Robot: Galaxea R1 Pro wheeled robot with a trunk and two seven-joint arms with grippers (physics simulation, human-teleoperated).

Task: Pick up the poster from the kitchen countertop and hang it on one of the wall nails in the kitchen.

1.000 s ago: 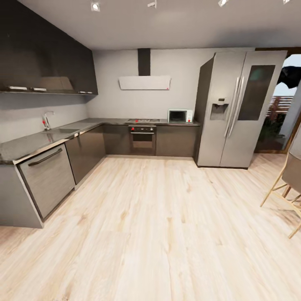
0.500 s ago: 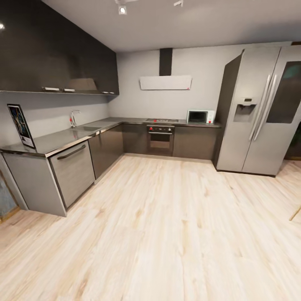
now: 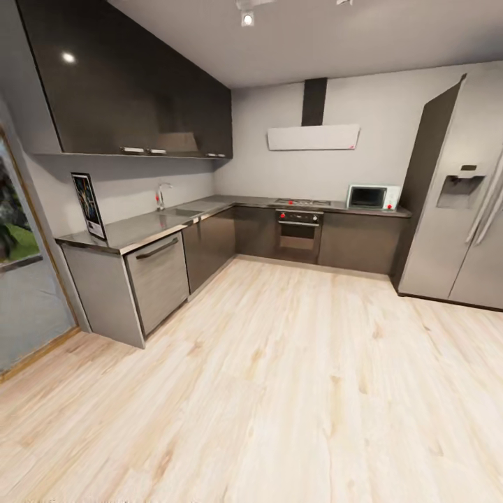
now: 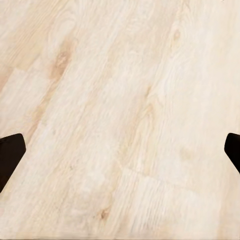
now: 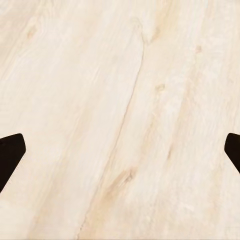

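Note:
The poster point(image 3: 89, 205) stands upright at the near left end of the kitchen countertop point(image 3: 150, 223), leaning against the grey wall; it has a black frame, white border and dark picture. The grey L-shaped slab runs along the left wall and across the back, over dark cabinets. In the left wrist view my left gripper point(image 4: 120, 155) is open, its black fingertips point(image 4: 10, 154) wide apart over bare plank floor. In the right wrist view my right gripper point(image 5: 120, 155) is open in the same way, fingertips point(image 5: 10, 152) at the picture's edges, nothing between them.
A chrome tap point(image 3: 161, 195) and sink sit midway along the left counter. The oven point(image 3: 299, 234), microwave point(image 3: 372, 197) and steel fridge point(image 3: 461, 216) line the back and right. A large glass pane point(image 3: 24, 279) stands at far left. Wide plank floor point(image 3: 279, 384) lies between.
The camera has swung left, so the whole kitchen has slid right in the picture. The poster and the glass pane have come into view; the chair and the right part of the fridge have left it.

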